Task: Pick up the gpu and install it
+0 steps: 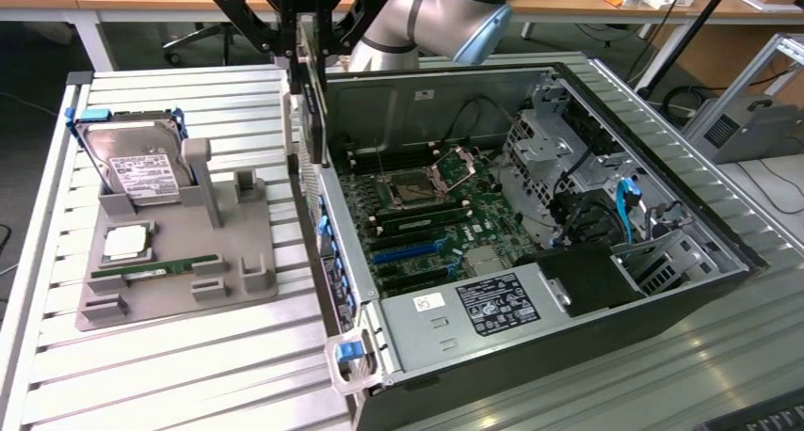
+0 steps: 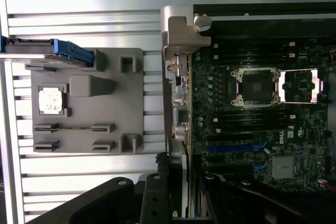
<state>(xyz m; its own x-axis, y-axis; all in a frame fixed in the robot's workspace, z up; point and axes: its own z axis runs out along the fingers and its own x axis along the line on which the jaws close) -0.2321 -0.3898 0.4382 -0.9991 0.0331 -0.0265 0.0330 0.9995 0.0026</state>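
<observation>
Claw (image 1: 308,50) is gripping thin green-and-dark gpu card (image 1: 305,111), jaws part-closed on its upper edge. Card is hanging edge-on straight below claw, long axis roughly level, silver bracket end apparently farthest back, over the side wall of open black PC tower case (image 1: 503,384), just beside green motherboard (image 1: 415,215). Mobo print (image 2: 281,140) is reading "DELL"; other labels unreadable.

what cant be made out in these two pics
- gpu: edge-on in the exterior view, faces and connector unseen
- tool: upper part cut off by the exterior view's top edge
- hard drive label: print too small to read, exterior view
- motherboard: in the wrist view, some slots hidden behind the tool's dark links
</observation>
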